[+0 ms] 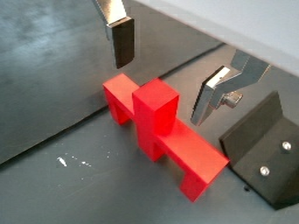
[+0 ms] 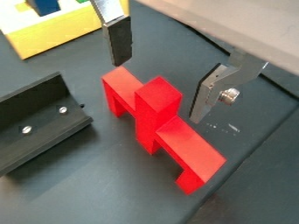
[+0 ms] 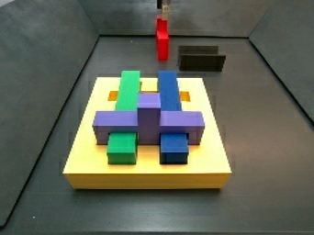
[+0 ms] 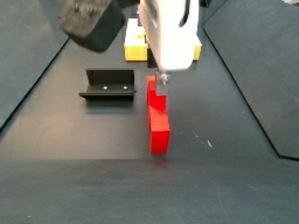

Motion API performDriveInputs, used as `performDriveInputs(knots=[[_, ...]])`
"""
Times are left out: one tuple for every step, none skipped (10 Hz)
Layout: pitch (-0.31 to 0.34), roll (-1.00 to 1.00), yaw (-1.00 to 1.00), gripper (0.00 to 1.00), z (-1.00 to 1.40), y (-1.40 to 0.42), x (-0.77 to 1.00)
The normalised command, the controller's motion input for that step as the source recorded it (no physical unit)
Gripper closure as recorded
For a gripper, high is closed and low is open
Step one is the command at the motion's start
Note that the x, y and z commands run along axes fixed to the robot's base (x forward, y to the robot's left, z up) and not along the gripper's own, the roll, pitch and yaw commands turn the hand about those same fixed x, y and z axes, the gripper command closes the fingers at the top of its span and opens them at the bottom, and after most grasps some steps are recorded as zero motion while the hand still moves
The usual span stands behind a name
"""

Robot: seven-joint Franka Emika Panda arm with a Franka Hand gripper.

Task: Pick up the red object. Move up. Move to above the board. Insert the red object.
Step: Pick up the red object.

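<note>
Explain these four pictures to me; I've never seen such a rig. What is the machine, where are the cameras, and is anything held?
It is a single robot arm ending in a two-finger claw. Two cameras ride on its wrist and look down past the silver fingers; two more stand beside the dark floor. The claw hangs open over the red object, a fingertip to either side of it, holding nothing yet. The red object lies on the floor beside the fixture, a black bracket belonging to the rig. In a side view, the board, a yellow slab, already carries green, blue and purple blocks; the red piece is meant to go there.
</note>
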Motion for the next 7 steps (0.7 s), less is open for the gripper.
performDriveInputs(knots=[[0.000,-0.49,-0.31,0.00,-0.13,0.22,0.00],[0.000,-0.48,-0.30,0.00,-0.15,0.25,0.00],[0.000,-0.25,-0.22,0.00,-0.30,0.00,0.06],[0.000,-0.17,-0.19,0.00,-0.38,-0.09,0.10],[0.001,0.00,-0.01,0.00,-0.42,-0.07,0.26],[0.017,0.00,0.00,0.00,-0.38,0.00,0.29],[0.020,0.05,0.00,0.00,-0.29,0.00,0.24]])
